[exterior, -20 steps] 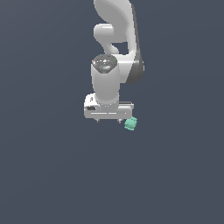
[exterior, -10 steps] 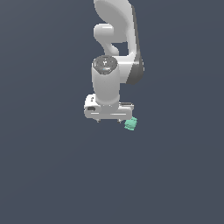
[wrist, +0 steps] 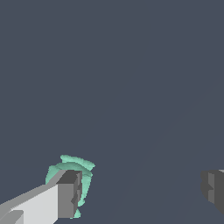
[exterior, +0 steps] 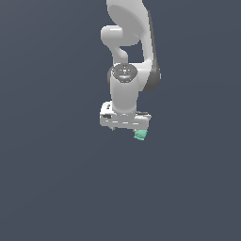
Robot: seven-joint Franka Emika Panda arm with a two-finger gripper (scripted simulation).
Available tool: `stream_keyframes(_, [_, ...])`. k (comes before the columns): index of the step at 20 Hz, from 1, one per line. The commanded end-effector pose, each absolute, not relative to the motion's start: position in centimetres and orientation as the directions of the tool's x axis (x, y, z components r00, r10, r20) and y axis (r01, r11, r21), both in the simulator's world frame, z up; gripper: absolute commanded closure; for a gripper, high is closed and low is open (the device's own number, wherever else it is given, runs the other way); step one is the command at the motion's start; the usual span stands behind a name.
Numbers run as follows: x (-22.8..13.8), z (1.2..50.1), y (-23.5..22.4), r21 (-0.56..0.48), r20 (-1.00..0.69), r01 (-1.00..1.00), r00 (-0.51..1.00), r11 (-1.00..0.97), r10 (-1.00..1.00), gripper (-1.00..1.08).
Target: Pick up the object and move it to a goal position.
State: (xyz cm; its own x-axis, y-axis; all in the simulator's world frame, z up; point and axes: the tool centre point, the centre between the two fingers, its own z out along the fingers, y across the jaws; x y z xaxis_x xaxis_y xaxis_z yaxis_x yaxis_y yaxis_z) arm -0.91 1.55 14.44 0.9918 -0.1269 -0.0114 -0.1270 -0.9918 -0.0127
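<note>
The object (exterior: 140, 135) is a small mint-green lumpy block lying on the dark floor. In the exterior view it peeks out below the right end of my white gripper (exterior: 124, 127), whose fingertips just show below the hand. The wrist view shows the gripper (wrist: 141, 191) open wide, with one grey finger (wrist: 69, 194) overlapping the object (wrist: 72, 168) and the other finger (wrist: 213, 189) far off to the side. The object sits at the first finger, partly behind it, not in the middle of the gap.
A plain dark grey floor (exterior: 56, 188) fills both views, with nothing else on it. The white arm (exterior: 129, 42) rises above the gripper in the exterior view.
The hand has shifted a little toward the exterior view's right and slightly down. The object has stayed where it was.
</note>
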Motion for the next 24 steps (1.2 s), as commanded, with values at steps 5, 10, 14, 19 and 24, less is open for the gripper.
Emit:
stream_keyframes(5, [-2.5,12.7,4.9,-0.007,-0.009,-0.214,0.977,-0.977,-0.214,-0.92])
stream_keyframes(10, [-4.0,11.3,7.6,-0.004,-0.006,-0.287,0.958,-0.958,-0.286,-0.92])
stream_keyframes(14, [-5.0,10.4,9.2,-0.002,-0.004,-0.332,0.943,-0.943,-0.332,-0.92])
stream_keyframes(19, [-6.0,9.7,10.5,-0.001,-0.001,-0.371,0.929,-0.929,-0.371,-0.92])
stream_keyframes(24, [-6.6,9.3,11.2,0.0,0.0,-0.391,0.921,-0.921,-0.391,-0.92])
